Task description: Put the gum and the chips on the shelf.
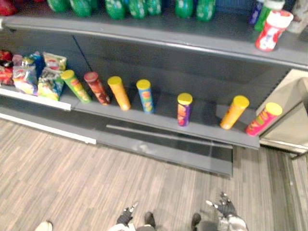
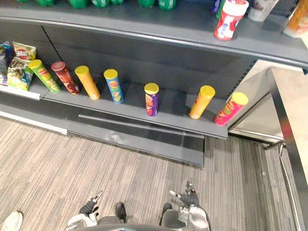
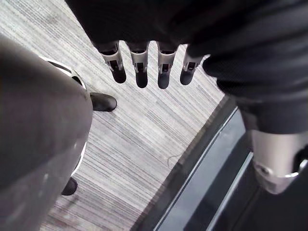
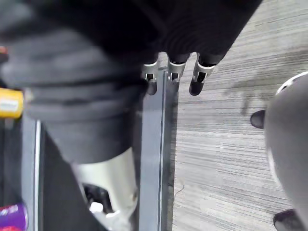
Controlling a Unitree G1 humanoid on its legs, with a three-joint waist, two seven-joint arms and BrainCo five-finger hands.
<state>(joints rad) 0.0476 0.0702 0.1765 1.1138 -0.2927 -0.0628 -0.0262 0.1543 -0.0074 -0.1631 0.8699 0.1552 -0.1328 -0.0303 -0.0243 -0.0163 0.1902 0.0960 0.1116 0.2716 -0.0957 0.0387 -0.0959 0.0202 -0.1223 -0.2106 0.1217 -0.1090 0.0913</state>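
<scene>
Several tall chip cans stand in a row on the lower grey shelf [image 1: 211,132]: green [image 1: 75,85], red [image 1: 96,88], orange [image 1: 119,93], blue [image 1: 145,96], purple [image 1: 184,109], orange [image 1: 234,111] and pink [image 1: 263,118]. On the upper shelf [image 1: 192,33], at the right, stands a red-and-white tub [image 1: 272,30]. My left hand [image 1: 126,215] and right hand [image 1: 224,207] hang low over the floor, well short of the shelves. In the wrist views the left fingers [image 3: 140,67] and right fingers [image 4: 174,72] are straight and hold nothing.
Colourful chip bags [image 1: 36,74] fill the lower shelf's left end, and green bottles [image 1: 130,7] line the upper shelf. A metal-framed unit [image 2: 284,130] stands at the right. A person's white shoe [image 2: 10,221] shows at the bottom left on the striped floor [image 1: 72,178].
</scene>
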